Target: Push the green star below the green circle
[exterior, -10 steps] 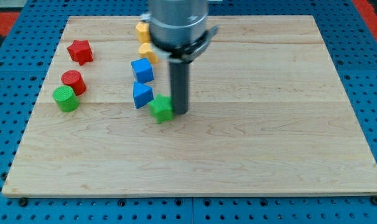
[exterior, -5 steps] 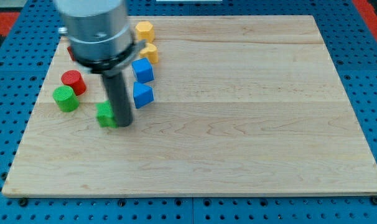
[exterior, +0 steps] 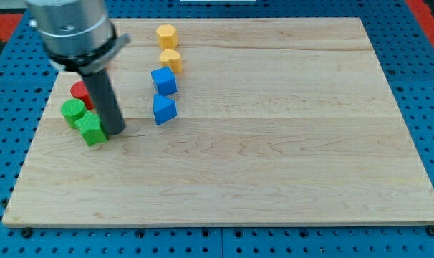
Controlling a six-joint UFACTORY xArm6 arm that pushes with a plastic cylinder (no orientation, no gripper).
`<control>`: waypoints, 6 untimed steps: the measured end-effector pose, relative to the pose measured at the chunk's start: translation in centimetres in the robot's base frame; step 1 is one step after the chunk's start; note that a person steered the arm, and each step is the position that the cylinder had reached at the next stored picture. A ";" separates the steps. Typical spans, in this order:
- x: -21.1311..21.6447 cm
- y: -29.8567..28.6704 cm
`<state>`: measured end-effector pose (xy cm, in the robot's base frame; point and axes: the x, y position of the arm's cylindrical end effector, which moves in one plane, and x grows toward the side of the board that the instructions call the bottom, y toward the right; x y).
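The green star (exterior: 92,129) lies on the wooden board at the view's left, just below and right of the green circle (exterior: 73,112), close to touching it. My tip (exterior: 114,132) stands right against the star's right side. The rod and the arm's grey body rise toward the view's top left and hide part of the red circle (exterior: 79,91). The red star seen earlier is hidden behind the arm.
Two yellow blocks (exterior: 166,34) (exterior: 171,59) lie at the view's top centre. Below them sit a blue cube (exterior: 163,80) and a blue triangular block (exterior: 163,110). The board's left edge (exterior: 32,143) is close to the green blocks.
My tip has swept to the view's left, pushing the green star from beside the blue blocks to just below the green circle. The other blocks have not moved.
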<state>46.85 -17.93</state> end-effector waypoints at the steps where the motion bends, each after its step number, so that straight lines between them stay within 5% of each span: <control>1: 2.1 -4.5; 3: 7.5 -5.2; 6: -5.7 -3.2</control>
